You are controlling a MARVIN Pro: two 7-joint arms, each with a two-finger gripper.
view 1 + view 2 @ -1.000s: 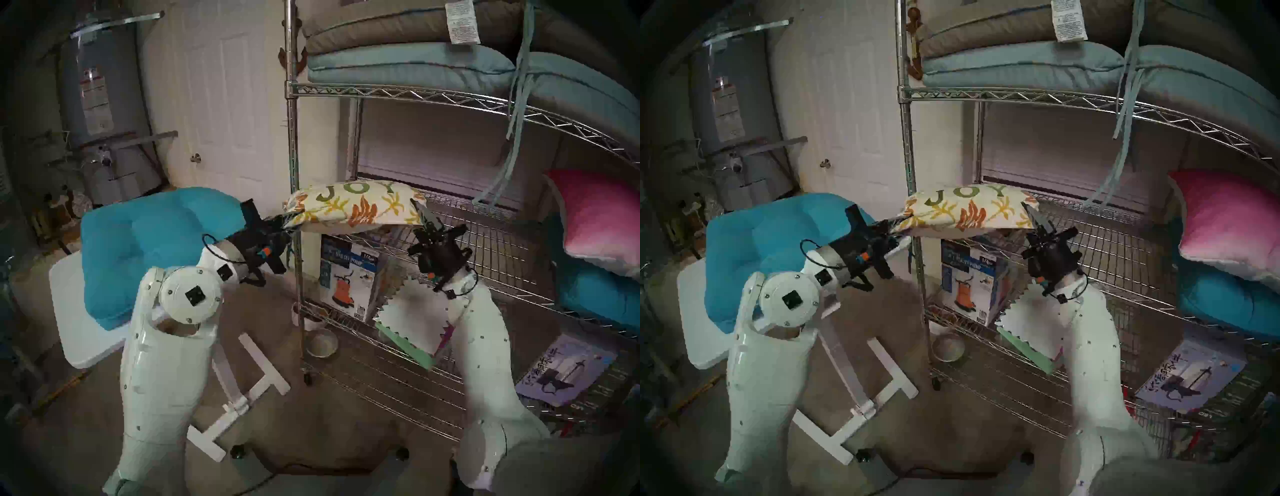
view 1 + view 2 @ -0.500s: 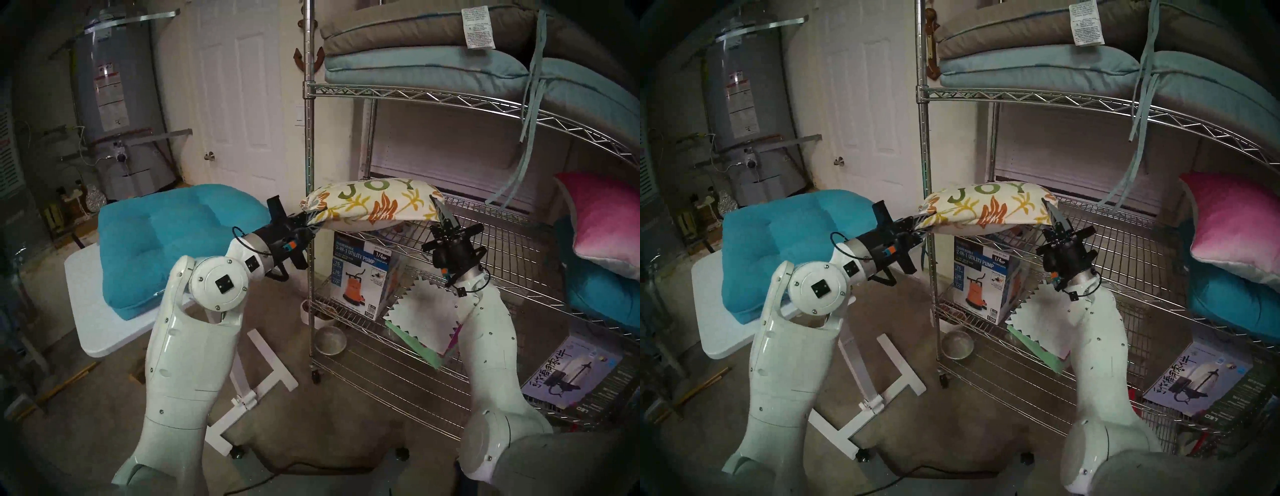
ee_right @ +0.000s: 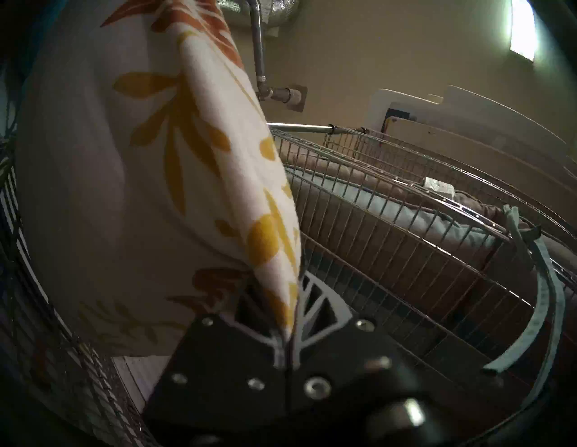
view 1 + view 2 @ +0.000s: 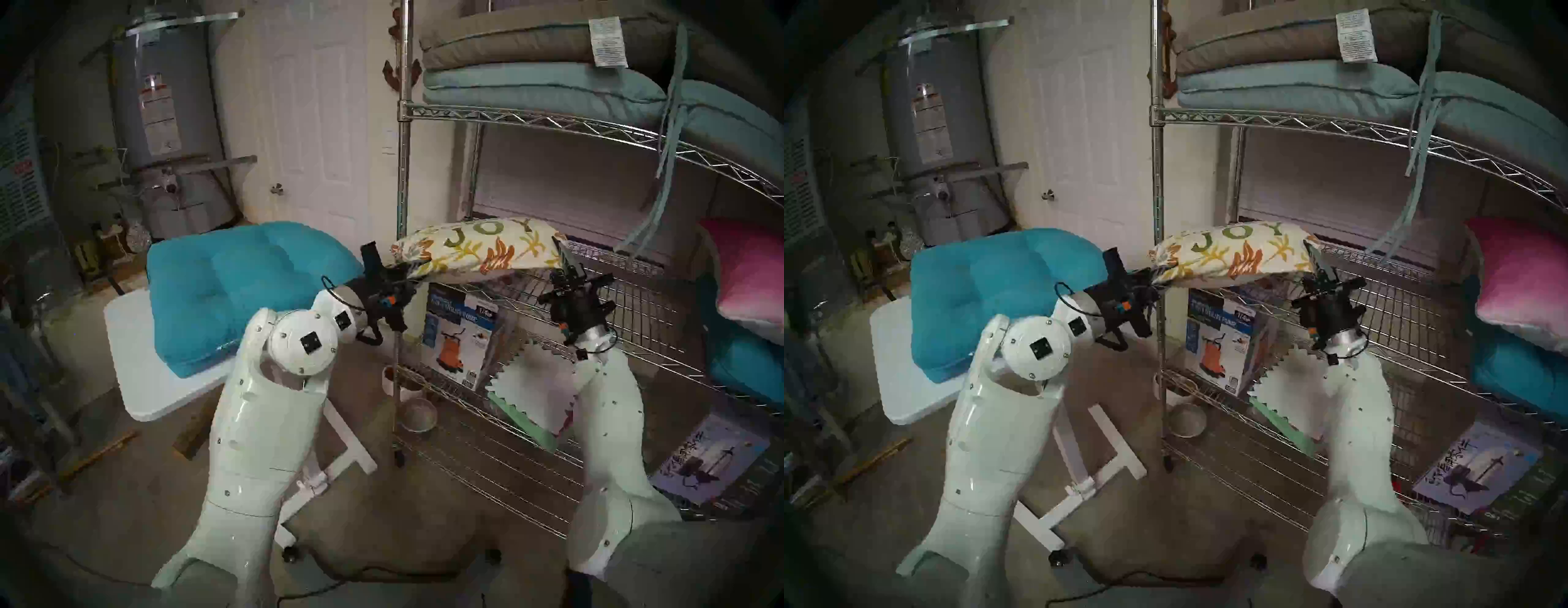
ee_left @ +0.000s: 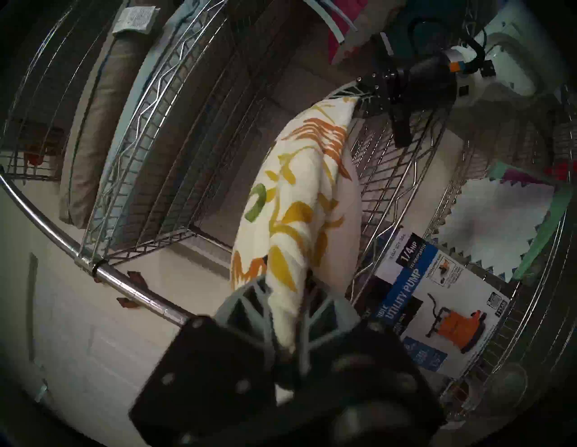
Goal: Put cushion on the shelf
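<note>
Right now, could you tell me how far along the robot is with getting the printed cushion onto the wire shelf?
Done: the cushion is off the white table and lifted. In hand: the left gripper and right gripper each pinch one end, holding it level above the shelf tier's left part, its left end by the front post. Left: moving it fully over the tier, lowering it and letting go.

wire shelf (image 4: 530, 121), pink pillow (image 4: 751, 271) on it

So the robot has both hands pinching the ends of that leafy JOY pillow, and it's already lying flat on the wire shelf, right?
Not quite. Both the left hand and the right hand do pinch the ends of the JOY pillow, but the head view shows it held in the air above the wire shelf, not lying on it.
</note>
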